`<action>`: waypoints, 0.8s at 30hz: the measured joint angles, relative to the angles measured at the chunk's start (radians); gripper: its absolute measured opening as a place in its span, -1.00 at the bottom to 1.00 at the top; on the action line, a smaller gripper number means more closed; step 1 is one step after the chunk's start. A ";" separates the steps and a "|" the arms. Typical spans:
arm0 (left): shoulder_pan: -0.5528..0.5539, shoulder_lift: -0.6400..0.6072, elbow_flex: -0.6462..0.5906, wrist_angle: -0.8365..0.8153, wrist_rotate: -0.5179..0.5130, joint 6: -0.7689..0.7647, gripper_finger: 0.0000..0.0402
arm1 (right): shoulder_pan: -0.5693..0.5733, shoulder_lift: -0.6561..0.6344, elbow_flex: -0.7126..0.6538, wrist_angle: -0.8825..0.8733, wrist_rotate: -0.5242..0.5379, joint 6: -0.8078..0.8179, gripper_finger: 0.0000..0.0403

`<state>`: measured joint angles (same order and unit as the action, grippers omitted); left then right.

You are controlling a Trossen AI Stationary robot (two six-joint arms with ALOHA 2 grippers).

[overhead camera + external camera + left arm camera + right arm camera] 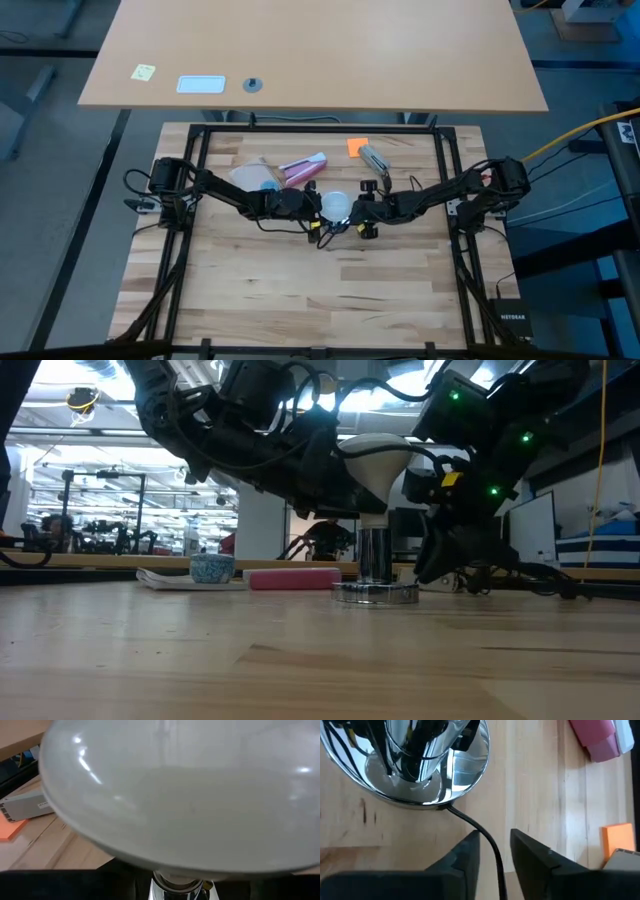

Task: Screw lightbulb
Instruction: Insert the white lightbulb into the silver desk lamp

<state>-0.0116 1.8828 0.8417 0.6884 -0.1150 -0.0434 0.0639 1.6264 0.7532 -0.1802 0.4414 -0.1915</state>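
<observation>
The frosted-white lightbulb (335, 205) stands upright at mid-table, with its narrow neck (375, 500) going down into the silvery socket (375, 555). The socket stands on a round chrome base (375, 593). My left gripper (314, 205) reaches in from the table's left and is shut on the bulb's neck, under the globe, which fills the left wrist view (175, 795). My right gripper (495, 852) points down at the table beside the base (410, 760). It is open a little, with the thin black cord (487, 840) running between its fingers. My left gripper holds the bulb's narrow neck, coming at it about level from the table's left. Its own dark body hides the fingertips, so the exact place of contact does not show. The bulb stands upright with its screw end in the socket.
A pink-and-white object (303, 168) and a blue-patterned cup (266, 183) on white paper lie behind the left arm. An orange block (357, 147) and a grey device (375, 160) lie farther back. There is bare wood toward the table's near edge (320, 290).
</observation>
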 joint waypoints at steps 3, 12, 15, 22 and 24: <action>0.000 0.000 0.000 0.000 0.000 0.000 -0.25 | 0.000 0.000 0.000 0.000 -0.005 0.057 -0.33; -0.001 0.002 0.000 0.000 0.001 -0.006 -0.25 | 0.000 -0.001 0.066 -0.137 -0.123 0.112 -0.37; -0.001 0.002 0.000 0.001 0.003 -0.007 -0.25 | 0.000 -0.001 0.127 -0.297 -0.124 0.112 -0.40; 0.000 0.003 0.002 0.005 0.005 -0.010 -0.25 | 0.001 -0.003 0.208 -0.556 -0.094 0.113 -0.42; 0.000 0.003 0.001 0.008 0.004 -0.013 -0.25 | 0.002 -0.003 0.213 -0.624 -0.094 0.123 -0.42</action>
<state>-0.0116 1.8854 0.8429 0.6963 -0.1107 -0.0565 0.0662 1.6230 0.9664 -0.8039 0.3474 -0.0689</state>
